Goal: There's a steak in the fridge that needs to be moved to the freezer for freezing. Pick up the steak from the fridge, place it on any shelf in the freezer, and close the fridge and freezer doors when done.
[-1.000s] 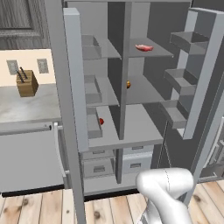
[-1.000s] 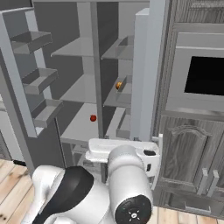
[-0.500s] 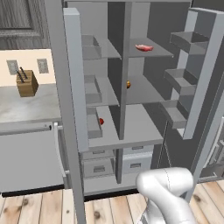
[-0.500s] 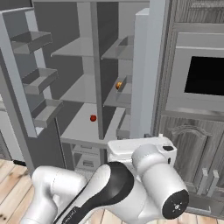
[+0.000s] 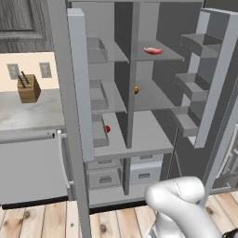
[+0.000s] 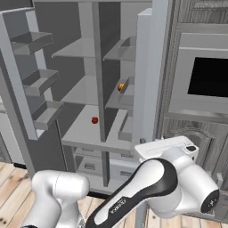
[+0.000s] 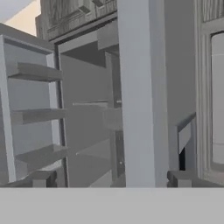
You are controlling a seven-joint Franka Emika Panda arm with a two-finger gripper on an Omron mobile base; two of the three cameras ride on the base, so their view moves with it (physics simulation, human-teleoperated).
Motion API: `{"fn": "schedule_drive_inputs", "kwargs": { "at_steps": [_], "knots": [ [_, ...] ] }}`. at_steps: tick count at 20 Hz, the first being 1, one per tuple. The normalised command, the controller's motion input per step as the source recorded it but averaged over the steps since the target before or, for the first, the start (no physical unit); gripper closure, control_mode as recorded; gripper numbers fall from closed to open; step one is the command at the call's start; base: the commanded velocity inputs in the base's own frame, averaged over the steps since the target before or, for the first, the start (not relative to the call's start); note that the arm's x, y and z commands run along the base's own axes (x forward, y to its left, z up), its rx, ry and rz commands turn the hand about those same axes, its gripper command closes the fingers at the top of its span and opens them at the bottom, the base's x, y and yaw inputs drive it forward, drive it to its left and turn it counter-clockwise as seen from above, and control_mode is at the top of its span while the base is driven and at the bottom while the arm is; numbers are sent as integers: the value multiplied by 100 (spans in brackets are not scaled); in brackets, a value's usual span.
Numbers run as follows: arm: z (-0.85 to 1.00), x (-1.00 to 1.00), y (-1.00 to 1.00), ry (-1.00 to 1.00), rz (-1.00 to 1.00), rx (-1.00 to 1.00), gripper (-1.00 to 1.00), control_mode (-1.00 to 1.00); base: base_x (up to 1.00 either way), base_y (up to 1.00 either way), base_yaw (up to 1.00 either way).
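Well apart: steak (image 5: pixel 153 50), open tool (image 7: pixel 111 180)

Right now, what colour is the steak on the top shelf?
Pink-red with a paler edge; the steak shows best in the left base view.

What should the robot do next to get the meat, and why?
Probably lift the open pincer up toward the steak. The steak lies on the top shelf of the fridge, both doors stand open, and the pincer holds nothing while it sits low, facing a door edge.
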Motion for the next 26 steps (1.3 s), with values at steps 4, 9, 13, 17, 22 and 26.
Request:
{"fn": "schedule_drive_inputs", "kwargs": {
  "at_steps": [4, 9, 13, 17, 22, 26],
  "knots": [
    [-46, 63, -8, -4, 5, 0, -100, -100, 0, 0, 0],
    [-35, 56, -31, -5, 10, 0, -100, -100, 0, 0, 0],
    [-19, 39, -66, -8, 17, 1, -100, -100, 0, 0, 0],
    [-30, 48, -44, -6, 15, 0, -100, -100, 0, 0, 0],
    [-30, 59, -22, -4, 8, 0, -100, -100, 0, 0, 0],
    [-31, 43, 0, -5, 1, 0, -100, -100, 0, 0, 0]
  ]
}}
